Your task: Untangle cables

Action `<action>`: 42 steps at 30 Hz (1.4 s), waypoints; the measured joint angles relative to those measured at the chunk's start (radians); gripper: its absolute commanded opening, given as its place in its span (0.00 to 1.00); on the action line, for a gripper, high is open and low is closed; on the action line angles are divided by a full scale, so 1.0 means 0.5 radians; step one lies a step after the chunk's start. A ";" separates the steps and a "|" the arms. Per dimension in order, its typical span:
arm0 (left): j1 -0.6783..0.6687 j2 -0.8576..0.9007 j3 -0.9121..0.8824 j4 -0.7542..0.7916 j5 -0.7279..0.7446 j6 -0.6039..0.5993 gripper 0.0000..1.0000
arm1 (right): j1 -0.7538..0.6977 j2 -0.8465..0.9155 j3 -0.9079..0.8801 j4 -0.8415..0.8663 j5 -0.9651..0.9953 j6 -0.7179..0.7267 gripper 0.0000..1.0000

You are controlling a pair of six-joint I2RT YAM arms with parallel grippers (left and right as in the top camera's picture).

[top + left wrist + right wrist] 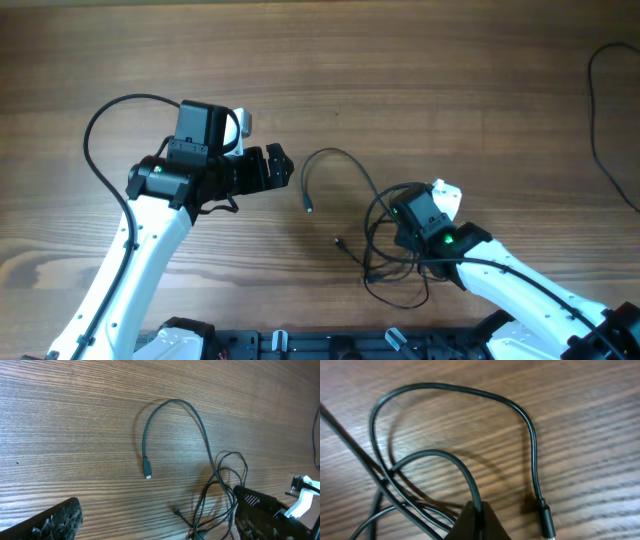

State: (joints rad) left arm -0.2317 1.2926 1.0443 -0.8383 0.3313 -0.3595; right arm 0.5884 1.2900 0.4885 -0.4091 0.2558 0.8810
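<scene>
Wood-grain table (400,70) fills every view, and we see two white arms reaching in from the near edge. Our left arm (130,260) rises on the left and bends toward the middle; our right arm (530,290) comes in low from the right corner. We find the left gripper (283,165) hovering above bare wood with its fingers spread and nothing between them; its wrist view shows both fingers, at the lower left and lower right corners. The right gripper (479,516) sits low at the table, its jaws closed into a dark wedge with a strand of the cables (385,268) pinched in the seam. Those cables lie right of centre, as several thin dark loops crossing one another around and just in front of that gripper. From the tangle one strand (175,400) arches away toward the left gripper and curls back, ending in a plug (147,470) with a pale tip lying flat on the wood, apart from the left fingers. A second, smaller plug end (175,509) pokes out of the tangle's left side. At the far right edge of the overhead view another thin dark wire (596,120) lies alone, well apart from the tangle
</scene>
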 measured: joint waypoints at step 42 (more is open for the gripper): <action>-0.268 0.011 0.015 1.038 -0.092 0.008 0.89 | -0.024 -0.036 1.790 0.676 -1.424 -0.819 0.04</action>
State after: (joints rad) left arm -0.3656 1.2980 1.0519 -0.3195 0.2852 -0.3557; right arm 0.5762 1.2720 1.3834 -0.0711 -0.4564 0.4717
